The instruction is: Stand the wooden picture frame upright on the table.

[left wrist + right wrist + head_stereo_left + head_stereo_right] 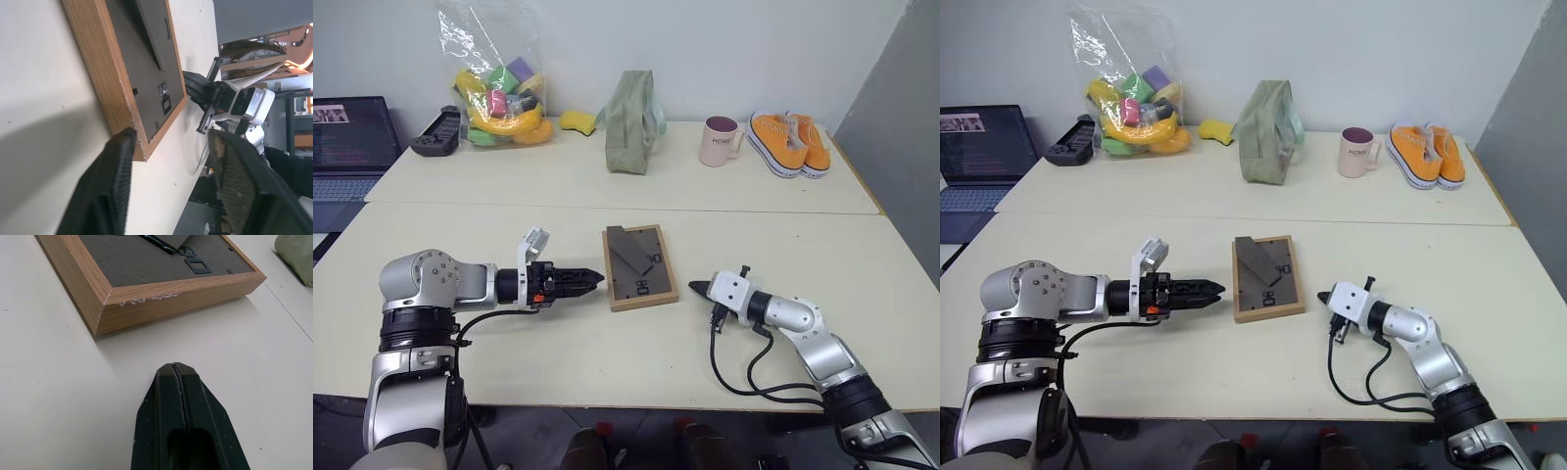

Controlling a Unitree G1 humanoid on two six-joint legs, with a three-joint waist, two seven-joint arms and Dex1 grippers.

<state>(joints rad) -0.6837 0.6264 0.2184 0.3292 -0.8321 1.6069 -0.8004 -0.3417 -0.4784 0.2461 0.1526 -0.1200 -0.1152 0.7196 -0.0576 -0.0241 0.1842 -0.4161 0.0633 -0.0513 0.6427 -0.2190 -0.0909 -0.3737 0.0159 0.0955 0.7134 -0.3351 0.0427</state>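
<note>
The wooden picture frame (640, 266) lies flat, back panel up, on the worktop (607, 362), between the two end effectors. The left end effector (597, 278) sits just beside its left edge, fingers parted, holding nothing. The right end effector (693, 288) points at the frame's right edge, fingers pressed together, clear of the wood
</note>
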